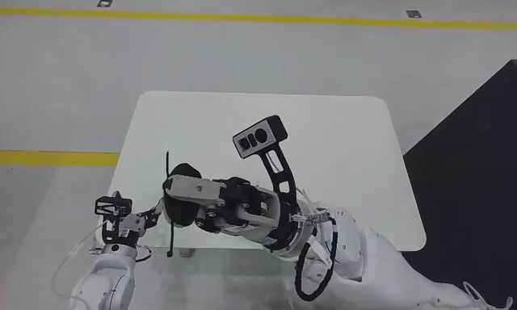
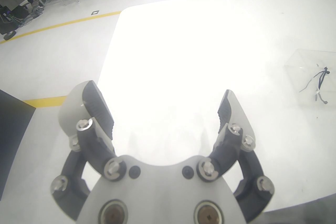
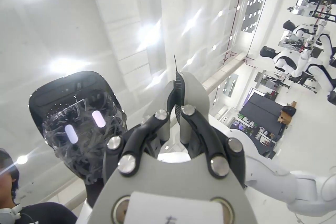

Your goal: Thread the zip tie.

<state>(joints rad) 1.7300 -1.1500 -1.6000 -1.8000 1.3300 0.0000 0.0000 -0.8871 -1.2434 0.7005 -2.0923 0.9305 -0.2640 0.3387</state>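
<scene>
A grey floor (image 1: 242,60) crossed by yellow lines (image 1: 242,18) is seen around the white table (image 1: 347,148). The table's edge from 6 to 8 o'clock is partly hidden in the top view by both arms. A clear box (image 2: 309,70) of thin strands is set on the table. At 8 o'clock the left gripper (image 2: 158,88) is held spread, with nothing between. The right gripper (image 3: 178,83), nearby, is clamped on the zip tie (image 3: 175,63).

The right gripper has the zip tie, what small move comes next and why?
Probably bring the open left gripper to the free end of the zip tie: the right gripper is shut on it, and the left holds nothing.
</scene>
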